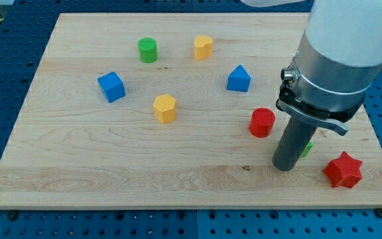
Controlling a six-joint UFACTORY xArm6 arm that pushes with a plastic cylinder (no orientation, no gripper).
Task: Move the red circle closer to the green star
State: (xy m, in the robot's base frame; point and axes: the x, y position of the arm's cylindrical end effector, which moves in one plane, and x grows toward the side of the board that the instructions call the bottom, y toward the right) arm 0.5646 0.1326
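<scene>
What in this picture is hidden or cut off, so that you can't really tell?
- Green block, camera view: only a sliver shows behind the rod, so its star shape cannot be confirmed.
- My tip, camera view: the wide rod hides whether it touches that green block; it stands right of the red circle, apart from it.
- The arm above the rod, camera view: cut off by the view's top edge.

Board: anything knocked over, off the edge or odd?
Nothing stands out. All blocks sit flat on the board. The green star is mostly hidden behind my tip, just right of the red circle.
</scene>
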